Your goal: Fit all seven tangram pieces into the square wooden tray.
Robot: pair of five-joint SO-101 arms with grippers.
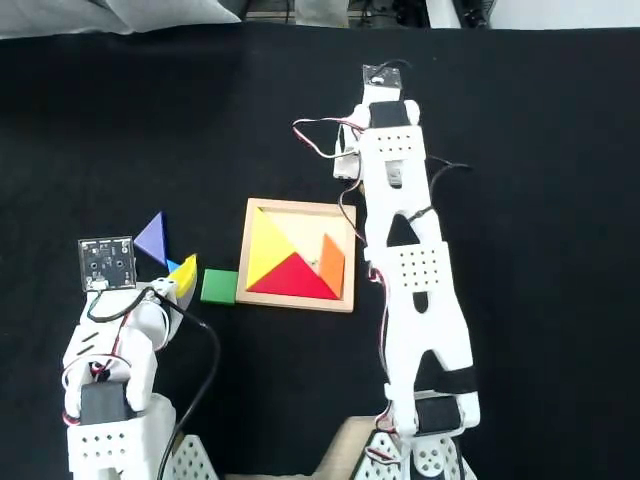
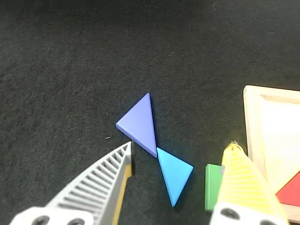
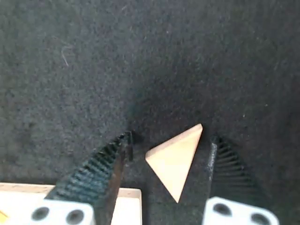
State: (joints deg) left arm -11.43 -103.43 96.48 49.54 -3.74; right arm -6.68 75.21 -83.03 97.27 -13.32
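Observation:
The square wooden tray [image 1: 300, 302] holds a yellow triangle [image 1: 268, 248], a red triangle [image 1: 293, 276] and an orange piece [image 1: 332, 262]. Left of it lie a green square [image 1: 218, 286], a blue triangle [image 2: 174, 174] and a purple triangle [image 2: 139, 124]. My left gripper [image 2: 179, 147] hangs open over the blue triangle, its yellow finger [image 2: 239, 178] above the green square. Beyond the tray's far edge, my right gripper [image 3: 170, 139] is open, its black fingers on either side of a plain wood triangle [image 3: 174, 157] flat on the cloth.
Black cloth covers the table. The right arm [image 1: 405, 230] stretches along the tray's right side, and its cables [image 1: 325, 135] loop near the far right corner. A corner of the tray [image 3: 132, 200] shows beside the right gripper.

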